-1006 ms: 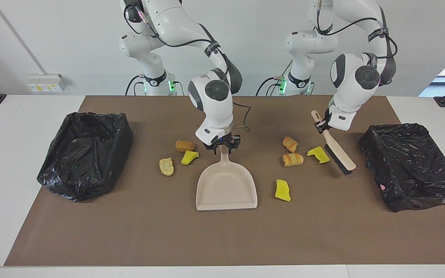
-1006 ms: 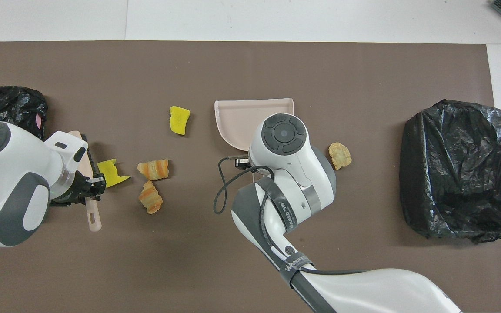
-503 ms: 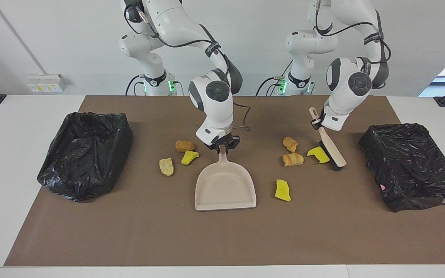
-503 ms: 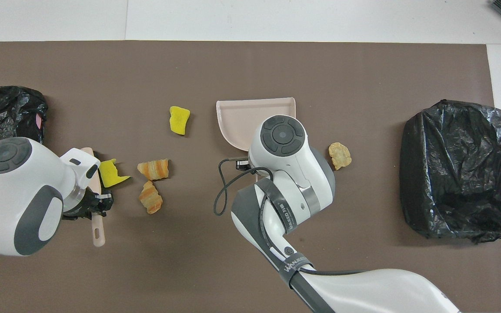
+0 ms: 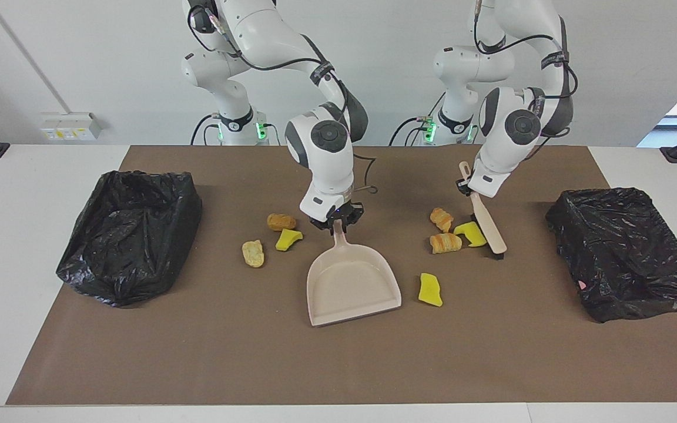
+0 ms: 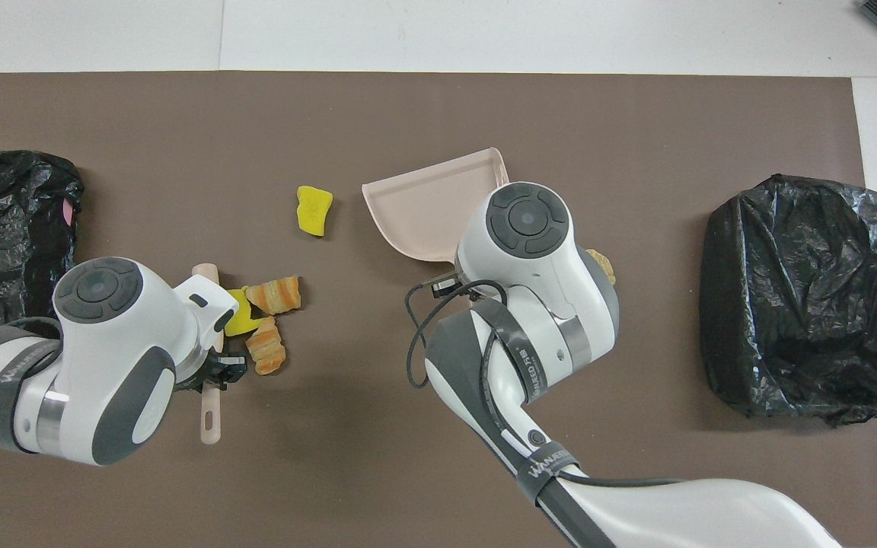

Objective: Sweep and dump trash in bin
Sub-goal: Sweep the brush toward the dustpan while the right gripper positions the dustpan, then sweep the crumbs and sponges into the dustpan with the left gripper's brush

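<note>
Near the brown mat's middle, the right gripper (image 5: 336, 223) clamps the beige dustpan (image 5: 353, 285) handle, while the left gripper (image 5: 463, 185) grips a brush (image 5: 487, 225) whose bristles touch yellow and orange-brown trash (image 5: 455, 234) toward the left arm's end

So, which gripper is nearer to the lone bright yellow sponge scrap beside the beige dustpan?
Right. The right gripper holds the beige dustpan by its handle, its pan beside the lone bright yellow sponge scrap. The left gripper, holding the beige brush, is past two bread-like lumps.
</note>
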`<action>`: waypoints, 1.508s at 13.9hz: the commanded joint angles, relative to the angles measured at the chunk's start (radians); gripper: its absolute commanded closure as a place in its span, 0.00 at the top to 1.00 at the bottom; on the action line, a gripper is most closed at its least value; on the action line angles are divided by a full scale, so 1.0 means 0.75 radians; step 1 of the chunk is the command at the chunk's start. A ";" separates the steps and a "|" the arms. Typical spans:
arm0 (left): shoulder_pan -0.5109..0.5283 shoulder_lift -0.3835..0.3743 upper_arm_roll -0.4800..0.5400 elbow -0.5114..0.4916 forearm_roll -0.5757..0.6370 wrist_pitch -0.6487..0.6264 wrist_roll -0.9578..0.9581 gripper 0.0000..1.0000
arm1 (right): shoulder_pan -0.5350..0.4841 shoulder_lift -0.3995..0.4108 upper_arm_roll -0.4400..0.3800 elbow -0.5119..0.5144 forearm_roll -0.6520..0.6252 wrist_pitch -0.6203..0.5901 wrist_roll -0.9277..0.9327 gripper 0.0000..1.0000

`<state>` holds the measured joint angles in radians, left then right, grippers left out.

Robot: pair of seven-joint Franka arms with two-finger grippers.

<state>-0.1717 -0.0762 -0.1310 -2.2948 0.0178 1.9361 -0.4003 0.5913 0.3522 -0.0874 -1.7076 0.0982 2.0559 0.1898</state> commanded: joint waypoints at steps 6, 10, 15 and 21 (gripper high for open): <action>-0.094 -0.027 0.015 -0.049 0.003 0.092 0.008 0.00 | -0.066 -0.079 0.000 -0.026 -0.094 -0.127 -0.624 0.00; -0.084 -0.021 0.017 -0.049 -0.001 0.124 0.006 0.00 | -0.113 -0.079 0.004 -0.051 -0.115 -0.107 -0.990 0.00; -0.080 -0.023 0.017 -0.049 -0.024 0.110 0.018 0.00 | -0.114 -0.079 0.006 -0.055 -0.115 -0.097 -1.351 0.00; -0.086 -0.023 0.017 -0.049 -0.030 0.110 0.018 0.00 | -0.005 -0.065 0.004 -0.163 -0.160 0.014 -1.323 0.00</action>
<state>-0.2294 -0.0759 -0.1249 -2.3099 0.0091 2.0036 -0.4002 0.5741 0.3203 -0.0870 -1.7944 0.0041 2.0323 -0.8273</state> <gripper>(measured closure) 0.731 0.683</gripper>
